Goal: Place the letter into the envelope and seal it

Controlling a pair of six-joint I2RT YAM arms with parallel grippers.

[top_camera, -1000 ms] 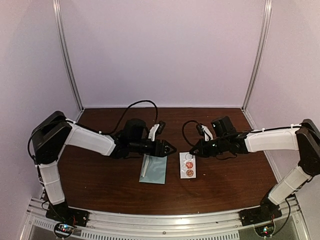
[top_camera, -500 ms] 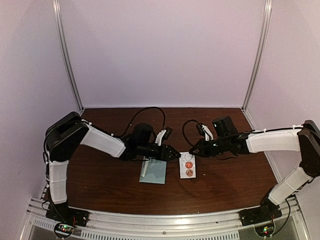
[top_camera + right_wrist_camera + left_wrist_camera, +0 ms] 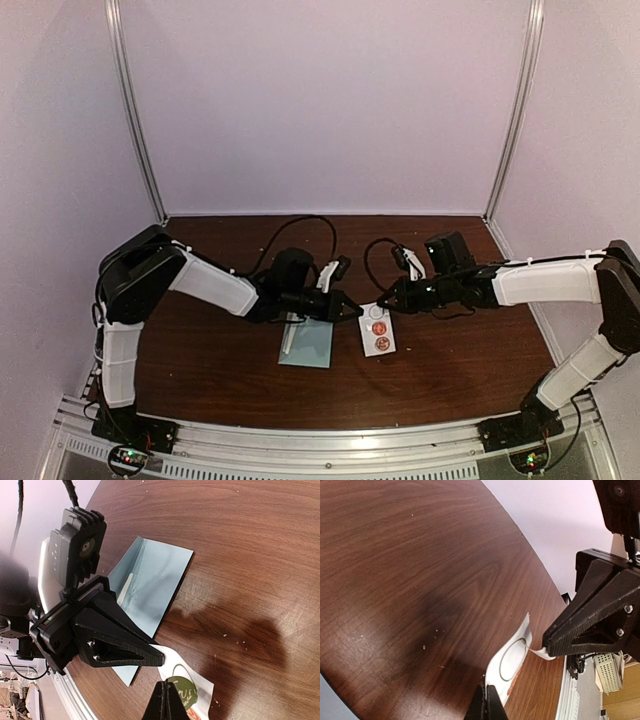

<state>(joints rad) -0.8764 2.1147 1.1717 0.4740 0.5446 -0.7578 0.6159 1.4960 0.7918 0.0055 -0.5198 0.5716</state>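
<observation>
Envelope (image 3: 310,345): light blue-teal paper, matt and rectangular. It lies flat on the table (image 3: 200,370) with its pointed flap folded up along one long edge. Take it as your landmark for every entry below.

Surface: dark brown wood-grain top, smooth with a faint sheen. Your wrist views show a few pale specks on it.

Room: pale lilac walls (image 3: 320,100) stand behind the envelope and to either side. Thin metal uprights (image 3: 135,110) rise in the far corners. A ribbed aluminium rail (image 3: 320,445) runs along the table edge nearer than the envelope, where the arm bases sit.

Letter (image 3: 125,589): you see only a narrow cream strip of it, inside the envelope along the flap fold. Blue paper covers the rest.

Sticker sheet (image 3: 377,337): a small white glossy rectangle just beside the envelope on its right. It carries round printed stickers (image 3: 379,345). Its far end curls up off the wood.

Left gripper (image 3: 356,312): black, with wedge-shaped fingers pressed together. It pinches the lifted end of the sticker sheet at the corner closest to the envelope. Its body reaches across above the envelope's far edge.

Right gripper (image 3: 383,301): also black, its fingers pressed together. It pinches the same lifted end from the side away from the envelope, close to the left gripper's tip.

Relation: the envelope, with the letter in it, lies on the wood to the left of both pairs of fingertips and apart from them.
</observation>
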